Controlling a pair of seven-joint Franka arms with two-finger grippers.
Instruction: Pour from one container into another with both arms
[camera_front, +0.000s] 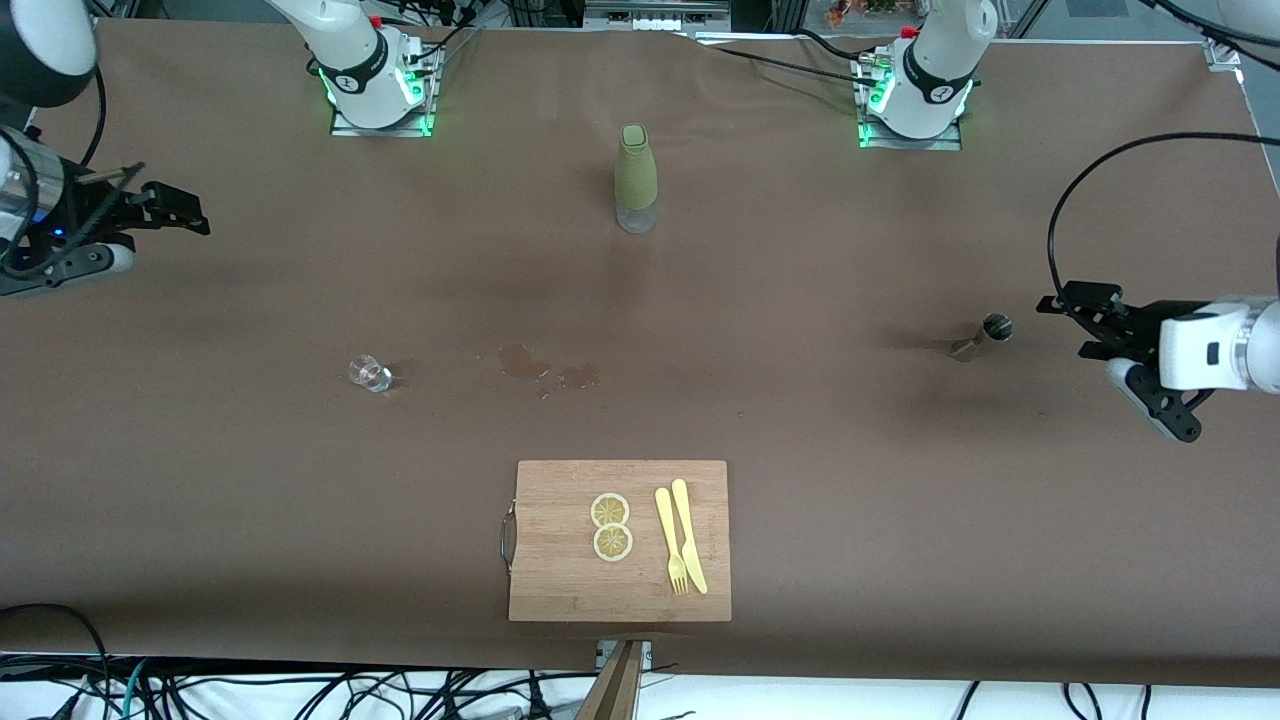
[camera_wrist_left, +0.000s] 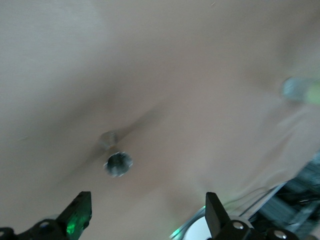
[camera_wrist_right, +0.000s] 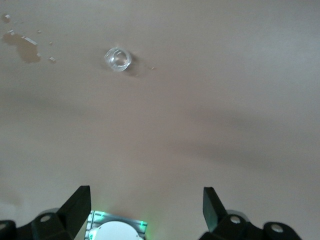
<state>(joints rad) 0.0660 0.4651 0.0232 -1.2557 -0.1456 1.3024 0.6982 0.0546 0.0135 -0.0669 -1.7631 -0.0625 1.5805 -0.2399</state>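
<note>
An olive-sleeved bottle (camera_front: 635, 180) stands upright between the two arm bases. A small clear glass (camera_front: 370, 373) (camera_wrist_right: 118, 59) sits toward the right arm's end of the table. A small dark metal cup (camera_front: 986, 333) (camera_wrist_left: 118, 164) sits toward the left arm's end. My left gripper (camera_front: 1100, 340) (camera_wrist_left: 147, 210) hangs open over the table's edge beside the metal cup, holding nothing. Over the other end of the table my right gripper (camera_front: 160, 215) (camera_wrist_right: 145, 202) is open too, apart from the glass. The bottle (camera_wrist_left: 300, 90) shows as a blur in the left wrist view.
A wet brown spill (camera_front: 540, 368) (camera_wrist_right: 22, 45) stains the table beside the glass. A wooden cutting board (camera_front: 560, 580) nearest the front camera carries two lemon slices (camera_front: 611, 526), a yellow fork (camera_front: 670, 540) and a yellow knife (camera_front: 690, 535). Cables trail near the arm bases.
</note>
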